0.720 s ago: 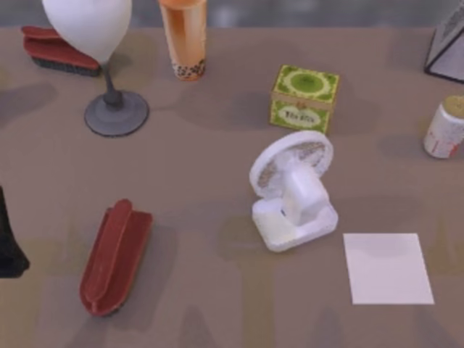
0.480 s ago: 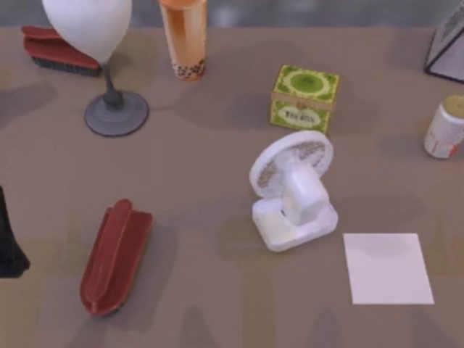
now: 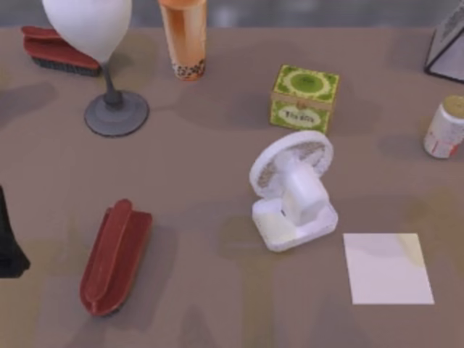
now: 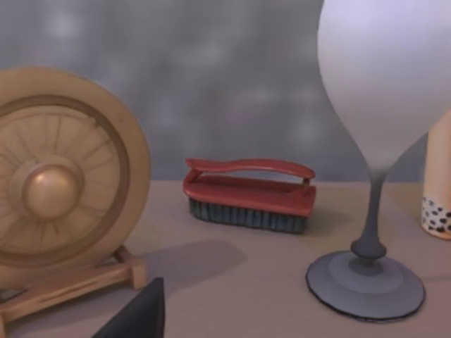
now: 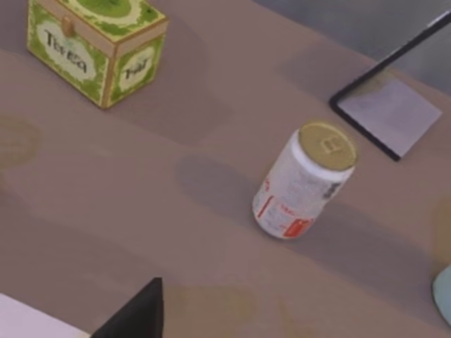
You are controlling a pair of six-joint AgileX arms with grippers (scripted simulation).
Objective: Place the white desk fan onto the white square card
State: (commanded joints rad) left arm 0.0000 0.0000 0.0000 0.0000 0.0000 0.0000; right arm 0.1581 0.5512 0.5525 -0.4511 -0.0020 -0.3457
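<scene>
The white desk fan (image 3: 293, 194) stands upright on its rounded square base right of the table's middle, grille facing the far side. The white square card (image 3: 388, 267) lies flat just right of it and nearer the front edge, a small gap between them; its corner (image 5: 28, 322) shows in the right wrist view. My left gripper (image 3: 9, 245) is a dark shape at the table's left edge, far from the fan. Of my right gripper only a dark tip (image 5: 139, 312) shows in its wrist view, over bare table between the card and a can; the top view does not show it.
A green tea box (image 3: 304, 98) sits just behind the fan. A white can (image 3: 444, 129) and a dark frame (image 3: 446, 51) are at the right. At the back left are a white lamp (image 3: 114, 110), an orange cup (image 3: 183, 36) and a red brush (image 3: 58, 49); another brush (image 3: 114, 257) lies front left. A wooden disc ornament (image 4: 56, 183) stands by the left arm.
No object has moved. A faint yellowish shade now lies over the card's far right corner and the table beside it.
</scene>
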